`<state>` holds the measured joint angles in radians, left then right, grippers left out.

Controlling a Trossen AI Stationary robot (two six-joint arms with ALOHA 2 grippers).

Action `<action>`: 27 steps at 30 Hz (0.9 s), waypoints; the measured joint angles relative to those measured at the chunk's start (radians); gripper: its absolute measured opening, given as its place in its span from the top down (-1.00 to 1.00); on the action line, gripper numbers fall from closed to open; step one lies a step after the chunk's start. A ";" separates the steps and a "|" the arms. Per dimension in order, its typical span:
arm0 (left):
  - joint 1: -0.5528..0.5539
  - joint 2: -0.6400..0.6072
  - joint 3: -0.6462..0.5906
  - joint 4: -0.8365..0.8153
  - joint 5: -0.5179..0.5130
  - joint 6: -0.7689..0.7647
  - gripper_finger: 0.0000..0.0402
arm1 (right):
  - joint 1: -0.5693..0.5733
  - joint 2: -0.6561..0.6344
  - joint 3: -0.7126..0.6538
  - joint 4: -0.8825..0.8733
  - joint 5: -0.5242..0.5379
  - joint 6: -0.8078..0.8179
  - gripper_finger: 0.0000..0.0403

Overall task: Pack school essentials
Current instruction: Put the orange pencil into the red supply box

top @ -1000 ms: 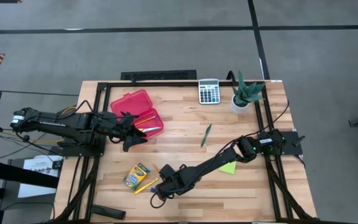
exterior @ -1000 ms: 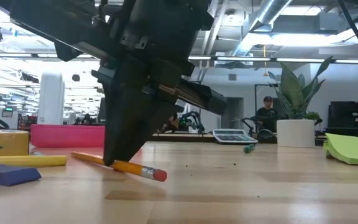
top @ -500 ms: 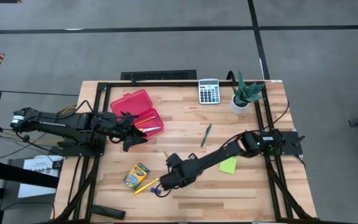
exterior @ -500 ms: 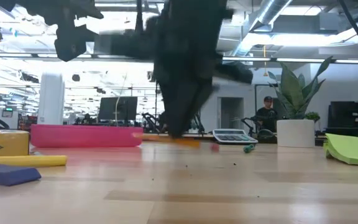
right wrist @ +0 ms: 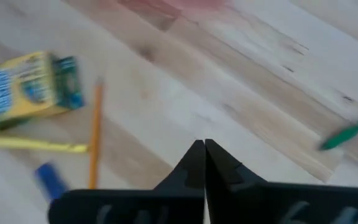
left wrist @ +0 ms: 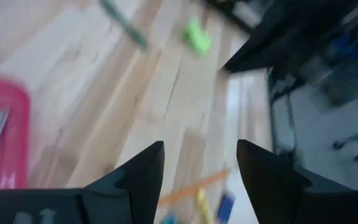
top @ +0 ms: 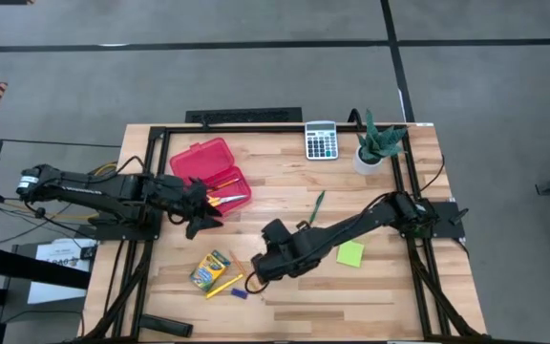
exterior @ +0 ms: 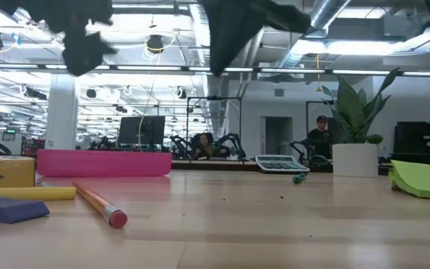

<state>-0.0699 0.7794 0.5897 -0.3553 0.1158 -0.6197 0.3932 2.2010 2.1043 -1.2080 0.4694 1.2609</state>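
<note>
Orange pencil (top: pixel 237 264) between crayon box (top: pixel 210 268) and right end effector (top: pixel 259 272).

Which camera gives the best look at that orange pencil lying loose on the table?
The low view: the orange pencil lies close up, eraser tip toward the camera. The right wrist view shows its full length but blurred, the high view only a sliver, the left wrist view a streak.

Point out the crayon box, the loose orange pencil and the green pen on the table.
crayon box (top: pixel 210 268): high view, middle of its printed top face.
orange pencil (right wrist: pixel 95 135): right wrist view, mid-shaft, beside the box.
green pen (top: pixel 317 206): high view, middle of the barrel, on bare wood.
</note>
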 joint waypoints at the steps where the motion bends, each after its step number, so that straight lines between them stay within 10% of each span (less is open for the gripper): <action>1: -0.003 0.001 0.000 -0.020 -0.003 0.005 0.00 | 0.010 -0.005 0.001 0.035 -0.005 -0.029 0.82; 15: -0.005 0.004 0.000 -0.013 -0.084 -0.021 -0.05 | 0.108 0.279 0.000 0.418 0.037 -0.132 -0.19; 27: -0.005 0.006 0.001 -0.009 -0.105 -0.044 -0.05 | 0.185 0.377 0.006 0.516 0.202 -0.042 -0.24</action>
<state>-0.0750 0.7851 0.5903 -0.3645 0.0113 -0.6636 0.5783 2.5784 2.1105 -0.6920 0.6715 1.2184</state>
